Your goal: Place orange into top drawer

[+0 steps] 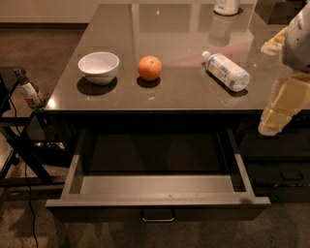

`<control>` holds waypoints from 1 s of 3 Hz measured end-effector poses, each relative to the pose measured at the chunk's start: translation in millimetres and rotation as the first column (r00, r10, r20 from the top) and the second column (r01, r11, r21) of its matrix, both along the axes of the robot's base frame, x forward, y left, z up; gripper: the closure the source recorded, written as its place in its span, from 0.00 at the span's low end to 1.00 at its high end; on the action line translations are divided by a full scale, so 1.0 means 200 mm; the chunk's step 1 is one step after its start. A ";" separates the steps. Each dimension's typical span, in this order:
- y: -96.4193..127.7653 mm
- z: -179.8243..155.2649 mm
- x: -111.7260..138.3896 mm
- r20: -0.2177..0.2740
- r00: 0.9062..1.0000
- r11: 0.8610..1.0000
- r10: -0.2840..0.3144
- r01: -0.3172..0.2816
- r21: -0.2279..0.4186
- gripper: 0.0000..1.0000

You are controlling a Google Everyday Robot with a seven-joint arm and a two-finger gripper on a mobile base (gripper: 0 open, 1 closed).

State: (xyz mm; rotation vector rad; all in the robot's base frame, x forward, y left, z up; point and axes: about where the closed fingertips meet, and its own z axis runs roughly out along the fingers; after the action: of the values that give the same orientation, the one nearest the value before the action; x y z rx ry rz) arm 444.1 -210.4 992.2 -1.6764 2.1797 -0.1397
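The orange [149, 68] sits on the glossy grey table top [184, 34], left of centre, between a white bowl and a plastic bottle. The top drawer [157, 200] is pulled wide open below the table's front edge. Its dark inside is empty and its small loop handle [158, 219] is at the front centre. My gripper [277, 116] hangs at the right edge of the view, off the table's front right corner. It is well right of the orange, touches nothing and holds nothing that I can see.
A white bowl [99, 67] stands left of the orange. A clear plastic bottle [226, 71] lies on its side to the right. A white container [226, 6] stands at the table's back. A dark stand with a small bottle [29, 92] and cables is on the left.
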 end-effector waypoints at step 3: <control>0.14 -0.06 0.35 0.000 1.000 0.999 0.017 -0.017 -0.029 0.00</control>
State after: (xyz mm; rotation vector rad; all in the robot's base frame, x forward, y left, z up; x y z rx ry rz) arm 514.1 -182.3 980.6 -1.7104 2.1727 -0.1675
